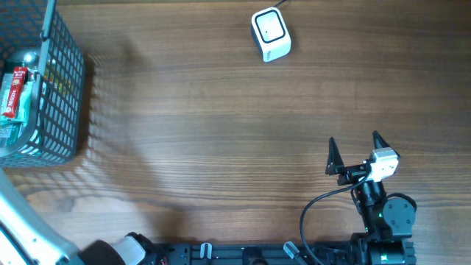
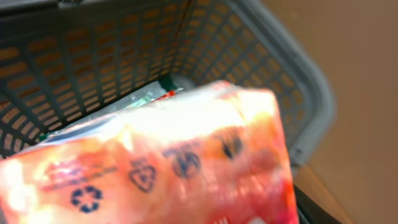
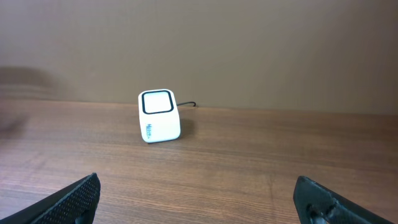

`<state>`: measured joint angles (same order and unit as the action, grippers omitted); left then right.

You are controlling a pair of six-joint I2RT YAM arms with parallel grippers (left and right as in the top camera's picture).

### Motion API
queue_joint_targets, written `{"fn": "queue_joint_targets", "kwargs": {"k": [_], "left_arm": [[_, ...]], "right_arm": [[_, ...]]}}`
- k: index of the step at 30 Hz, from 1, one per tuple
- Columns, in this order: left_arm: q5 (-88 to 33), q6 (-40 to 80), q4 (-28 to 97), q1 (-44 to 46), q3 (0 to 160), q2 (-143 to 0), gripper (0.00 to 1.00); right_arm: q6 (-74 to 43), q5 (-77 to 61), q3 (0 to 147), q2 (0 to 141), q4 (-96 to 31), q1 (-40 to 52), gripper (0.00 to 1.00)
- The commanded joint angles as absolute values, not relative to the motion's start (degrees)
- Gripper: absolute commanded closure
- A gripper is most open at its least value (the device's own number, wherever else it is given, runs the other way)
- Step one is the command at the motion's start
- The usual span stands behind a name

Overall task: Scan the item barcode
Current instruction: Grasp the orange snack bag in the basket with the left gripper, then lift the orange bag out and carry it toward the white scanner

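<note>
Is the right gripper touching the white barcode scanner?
Apart. The overhead view shows a wide stretch of tabletop between the open right gripper and the barcode scanner.

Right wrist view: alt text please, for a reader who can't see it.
A white scanner with a dark-framed square window on top stands on a wooden table, a thin cable trailing behind it. The right gripper is open, its two black tips at the lower corners with nothing between them.
</note>
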<state>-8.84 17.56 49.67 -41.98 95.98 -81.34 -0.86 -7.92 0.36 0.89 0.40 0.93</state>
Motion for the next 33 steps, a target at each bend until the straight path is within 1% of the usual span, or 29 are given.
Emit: {"fn": "queue_joint_targets", "kwargs": {"k": [1,9,16,20,22,26,31,33], "left_arm": [[-11.1,18.7,49.5,-38.0,96.9,-76.8,0.47],[-10.9,18.4,54.8,-24.5,96.9,-71.0,0.48],[-10.4,18.5,65.1,-5.7,96.5,-71.5,0.5],[-7.5,18.9,68.3,6.5,96.4,-75.1,0.51],[-4.5,20.5,68.6,13.1,96.2,-78.0,0.51],[0.0,23.5,68.2,23.7,95.7,-84.1,0.5],[3.6,28.4,65.1,34.3,95.7,-94.3,0.51],[3.6,29.5,63.0,37.0,95.7,-97.4,0.51]], "right_arm": [[-1.5,-8.9,0.3,0.5,0.6,1.1,0.0],[-1.6,-8.9,0.3,0.5,0.6,1.1,0.0],[-1.5,-8.8,0.3,0.5,0.6,1.1,0.0],[-1.5,-8.9,0.3,0.5,0.6,1.1,0.0],[-1.5,-8.9,0.3,0.5,0.6,1.1,0.0],[-1.6,-8.9,0.3,0.5,0.6,1.1,0.0],[-1.5,-8.9,0.3,0.5,0.6,1.1,0.0],[-1.5,-8.8,0.3,0.5,0.6,1.1,0.01]]}}
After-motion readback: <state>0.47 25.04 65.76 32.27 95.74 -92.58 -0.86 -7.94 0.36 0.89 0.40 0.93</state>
